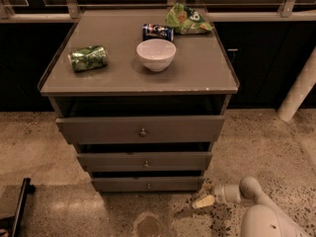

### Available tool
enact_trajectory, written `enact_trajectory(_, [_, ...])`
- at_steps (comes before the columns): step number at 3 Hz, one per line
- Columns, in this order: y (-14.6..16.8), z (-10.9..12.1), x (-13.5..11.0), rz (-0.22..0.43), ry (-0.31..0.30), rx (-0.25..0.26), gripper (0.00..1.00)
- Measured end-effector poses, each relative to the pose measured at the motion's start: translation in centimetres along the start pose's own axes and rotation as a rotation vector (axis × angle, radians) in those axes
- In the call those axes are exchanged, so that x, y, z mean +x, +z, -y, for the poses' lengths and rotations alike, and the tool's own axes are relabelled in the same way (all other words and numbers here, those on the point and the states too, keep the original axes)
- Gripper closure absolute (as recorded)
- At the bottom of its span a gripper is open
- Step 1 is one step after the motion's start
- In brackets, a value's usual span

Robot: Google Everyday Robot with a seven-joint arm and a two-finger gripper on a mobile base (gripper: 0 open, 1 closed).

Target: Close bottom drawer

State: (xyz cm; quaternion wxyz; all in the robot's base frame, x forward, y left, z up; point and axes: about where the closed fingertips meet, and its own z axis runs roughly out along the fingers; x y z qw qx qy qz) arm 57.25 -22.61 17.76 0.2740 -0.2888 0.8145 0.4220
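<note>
At the foot of the grey cabinet (207,75) sits the bottom drawer (113,184), lowest of three, its front standing slightly proud with a dark gap above; it looks rigid and light on its runners, so a flat push on the front beside the tiny knob (148,185) should serve better than any grasp. Low on the floor, right of that drawer and apart from it, hovers the gripper (203,201); whether it is spread or closed I cannot tell. Counted: three drawers; on top, two cans, green (88,58) and blue (158,31); one white bowl (156,54); one green snack bag (188,19).
</note>
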Motion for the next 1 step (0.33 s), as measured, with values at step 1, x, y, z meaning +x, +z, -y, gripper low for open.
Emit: enact_trajectory(1, [0.0, 0.0, 0.0, 0.0, 0.0, 0.0, 0.0])
